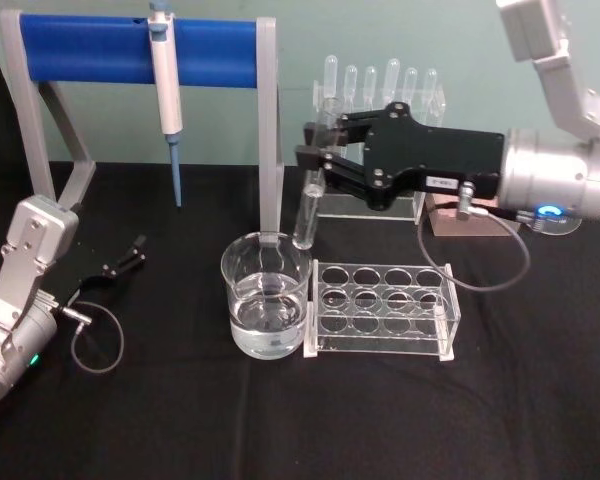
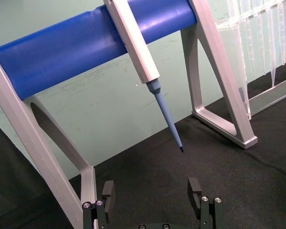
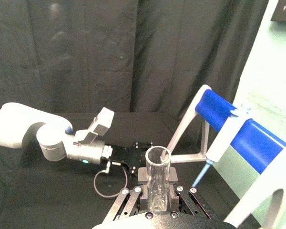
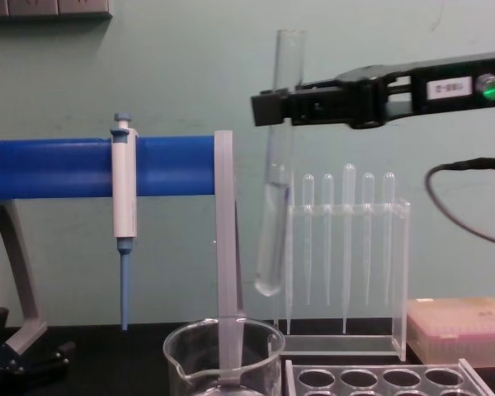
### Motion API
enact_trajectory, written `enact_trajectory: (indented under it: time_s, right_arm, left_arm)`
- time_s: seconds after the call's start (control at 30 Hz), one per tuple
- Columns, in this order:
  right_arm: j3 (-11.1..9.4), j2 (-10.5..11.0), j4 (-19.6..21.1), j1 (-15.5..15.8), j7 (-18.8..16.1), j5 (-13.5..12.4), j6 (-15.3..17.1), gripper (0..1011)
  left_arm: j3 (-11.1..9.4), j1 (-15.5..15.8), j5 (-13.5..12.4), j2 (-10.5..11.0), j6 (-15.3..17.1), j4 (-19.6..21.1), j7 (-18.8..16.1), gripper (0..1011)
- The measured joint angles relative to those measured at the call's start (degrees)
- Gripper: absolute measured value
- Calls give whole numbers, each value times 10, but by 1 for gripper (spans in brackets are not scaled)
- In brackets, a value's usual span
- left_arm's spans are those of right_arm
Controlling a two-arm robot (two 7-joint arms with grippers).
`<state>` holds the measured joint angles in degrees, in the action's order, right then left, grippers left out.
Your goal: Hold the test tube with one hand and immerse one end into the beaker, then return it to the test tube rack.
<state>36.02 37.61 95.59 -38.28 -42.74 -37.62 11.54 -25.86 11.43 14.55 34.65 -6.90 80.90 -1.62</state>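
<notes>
The test tube [image 4: 274,198] hangs slightly tilted, open end up. Its round bottom is just above the rim of the beaker [image 4: 223,356] and clear of the water. My right gripper [image 4: 268,107] is shut on the tube's upper part, reaching in from the right. From the head view the tube [image 1: 306,215] stands over the back right rim of the water-filled beaker [image 1: 265,300], held by the right gripper [image 1: 316,150]. The right wrist view looks down the tube [image 3: 158,179] between the fingers. My left gripper [image 2: 151,191] rests open at the table's left [image 1: 123,262], holding nothing.
A clear rack [image 1: 383,310] with round holes stands right of the beaker. A blue-barred stand [image 1: 140,50] holds a white-and-blue pipettor [image 1: 166,90] at the back left. Plastic pipettes [image 1: 390,85] stand in a rack behind the gripper, and a pink box [image 4: 458,326] sits at the right.
</notes>
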Motion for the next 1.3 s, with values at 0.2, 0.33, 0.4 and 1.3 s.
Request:
enact_trajectory:
  time_s: [0.2, 0.33, 0.4, 1.3]
  right_arm:
    - [-18, 45, 40, 37, 18, -15, 1, 234]
    - [-34, 75, 59, 74, 31, -25, -9, 234]
    - [-38, 83, 63, 87, 35, -27, -13, 234]
    - [-67, 80, 32, 148, 53, -2, -45, 234]
  left_arm:
    - [0, 0, 0, 0, 0, 0, 0, 1000]
    - [0, 0, 0, 0, 0, 0, 0, 1000]
    - [0, 0, 0, 0, 0, 0, 0, 1000]
    - [0, 0, 0, 0, 0, 0, 0, 1000]
